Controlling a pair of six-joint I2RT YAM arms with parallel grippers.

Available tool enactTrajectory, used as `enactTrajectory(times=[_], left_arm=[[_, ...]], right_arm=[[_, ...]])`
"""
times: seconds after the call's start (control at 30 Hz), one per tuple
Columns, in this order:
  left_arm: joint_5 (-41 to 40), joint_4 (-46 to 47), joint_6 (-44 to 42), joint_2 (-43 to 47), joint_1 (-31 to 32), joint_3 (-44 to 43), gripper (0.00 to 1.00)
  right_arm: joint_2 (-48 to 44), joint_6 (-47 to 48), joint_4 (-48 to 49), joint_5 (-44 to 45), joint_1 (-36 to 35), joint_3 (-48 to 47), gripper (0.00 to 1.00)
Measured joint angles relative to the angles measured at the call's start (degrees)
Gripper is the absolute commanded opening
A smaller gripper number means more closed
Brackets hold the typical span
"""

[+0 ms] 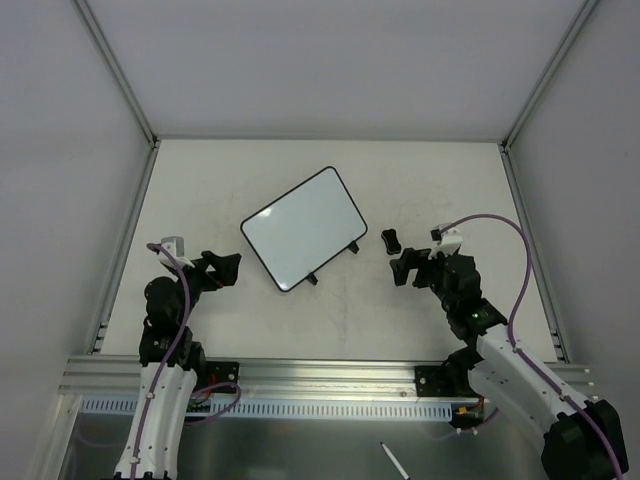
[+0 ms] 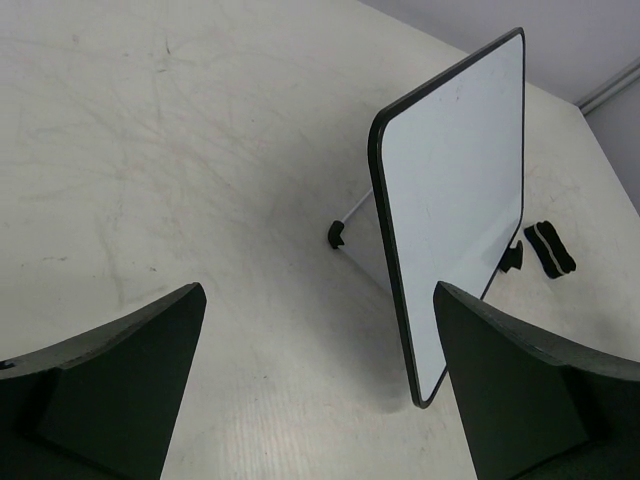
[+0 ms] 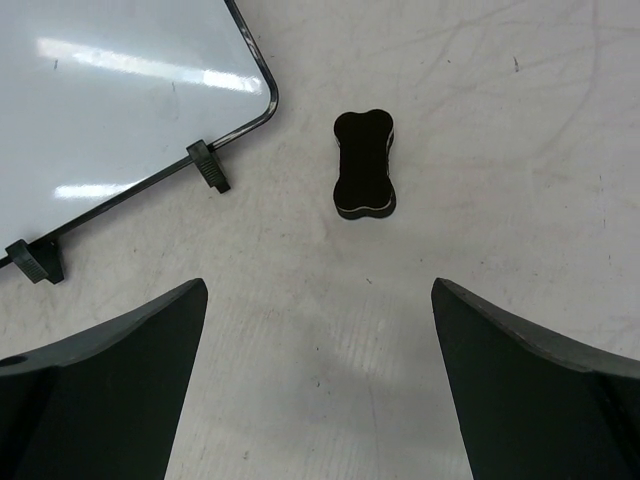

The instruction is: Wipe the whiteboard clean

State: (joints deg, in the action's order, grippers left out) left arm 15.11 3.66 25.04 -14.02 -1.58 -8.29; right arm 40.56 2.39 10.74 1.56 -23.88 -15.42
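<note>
Dark fingers [image 3: 540,390] of the right gripper [image 3: 320,292] fill the bottom corners of the right wrist view. They are spread wide, and nothing is held between them. Above the gap, at the centre of that frame, a small black bone-shaped eraser [image 3: 364,165] is seen lying flat on the pale table [image 3: 500,120]. The whiteboard [image 3: 110,100] fills the upper left, with two black feet [image 3: 208,165] along its lower edge, and it is apart from the eraser.

In the left wrist view the left gripper [image 2: 318,295] is likewise seen wide open and empty, its fingers at the bottom corners. The whiteboard [image 2: 460,170] is seen at the right of that frame, propped up at a slant on its feet, with the eraser [image 2: 549,248] just past its far edge.

From the top view the whiteboard [image 1: 303,228] is placed near the middle of the table [image 1: 330,320], turned so that its long side runs from lower left to upper right. The left gripper [image 1: 224,268] is found just beside its lower left corner, not touching it. The eraser [image 1: 390,240] lies between the lower right corner of the whiteboard and the right gripper [image 1: 400,267], close to both. A thin white pen [image 1: 394,462] is seen at the bottom edge, on the metal surface below the arm bases.
</note>
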Motion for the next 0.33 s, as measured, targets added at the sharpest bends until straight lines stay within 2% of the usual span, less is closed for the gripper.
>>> enactTrajectory(times=[0.33], left_arm=[[-1.9, -0.15, 0.0, 1.16, 0.0, 0.76, 0.99]], right_arm=[[0.74, -0.37, 1.16, 1.66, 0.0, 0.0, 0.99]])
